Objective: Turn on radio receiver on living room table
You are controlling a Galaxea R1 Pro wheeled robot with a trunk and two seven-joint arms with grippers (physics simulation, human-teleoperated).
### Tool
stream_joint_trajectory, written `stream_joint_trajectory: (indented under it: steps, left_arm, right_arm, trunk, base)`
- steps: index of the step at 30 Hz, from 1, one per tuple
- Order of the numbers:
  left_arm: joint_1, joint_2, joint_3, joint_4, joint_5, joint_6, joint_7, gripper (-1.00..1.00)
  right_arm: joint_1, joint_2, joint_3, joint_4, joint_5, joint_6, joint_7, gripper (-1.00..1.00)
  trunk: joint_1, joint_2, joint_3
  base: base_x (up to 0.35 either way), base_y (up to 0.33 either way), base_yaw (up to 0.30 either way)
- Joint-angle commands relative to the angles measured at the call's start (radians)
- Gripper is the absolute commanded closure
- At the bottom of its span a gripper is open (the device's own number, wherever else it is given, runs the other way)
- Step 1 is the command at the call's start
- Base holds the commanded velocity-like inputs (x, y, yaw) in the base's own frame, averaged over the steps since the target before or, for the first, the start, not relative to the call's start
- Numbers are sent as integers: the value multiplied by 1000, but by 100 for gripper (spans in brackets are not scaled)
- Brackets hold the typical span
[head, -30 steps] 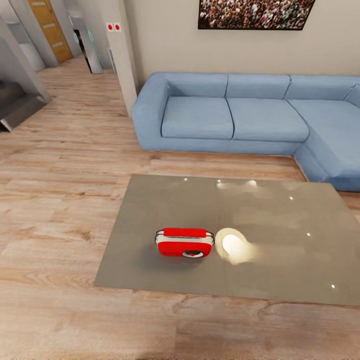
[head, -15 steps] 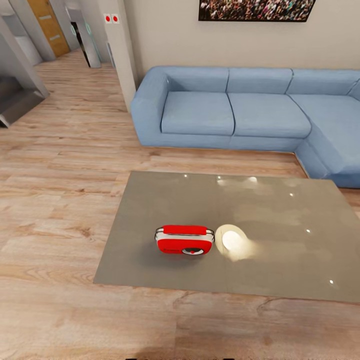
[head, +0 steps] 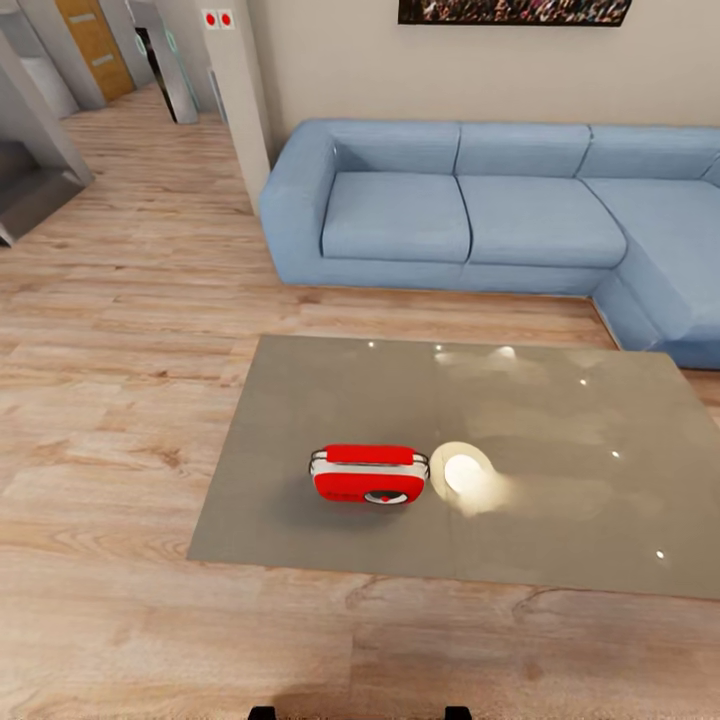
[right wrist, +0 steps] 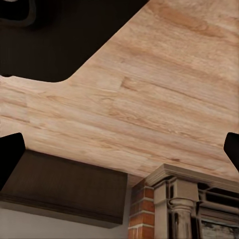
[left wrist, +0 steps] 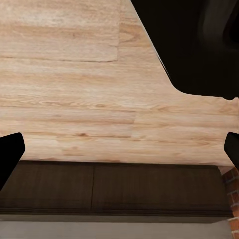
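The left pincer is spread wide: its two dark fingertips sit at opposite edges of the left wrist view with nothing between them. Past them lies light wood plank floor, a dark wooden band and a sliver of red brick. A black part of the robot's body covers one corner.

The right pincer is likewise spread apart and empty, one dark fingertip at each side of the right wrist view. Beyond it the same plank floor runs to a dark wooden panel and a brick column with a carved grey surround, which looks like part of a fireplace. The robot's black body fills another corner.

In the head view the radio receiver stands upright on the table, towards its near left part, its round dark dial facing the camera and its thin handle along the top. Just beside it, on its right, a bright oval light reflection glows on the glossy grey top. Behind the table, across a strip of living room floor, a blue sectional sofa runs along the beige wall and turns forward at the right. The lower edge of a crowd photo hangs above it. At far left a hallway holds an orange-brown door.
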Motion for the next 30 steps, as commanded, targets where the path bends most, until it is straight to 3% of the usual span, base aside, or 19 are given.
stream_joint_trajectory:
  steps: [1, 30]
  left_arm:
    - [0, 0, 0, 0, 0, 0, 0, -100]
    - [0, 2, 0, 0, 0, -8, -1, -100]
  right_arm:
    - [0, 0, 0, 0, 0, 0, 0, -100]
    - [0, 0, 0, 0, 0, 0, 1, -100]
  trunk:
    - [0, 0, -2]
    - [0, 0, -48]
  base:
    - [0, 0, 0]
    - [0, 0, 0]
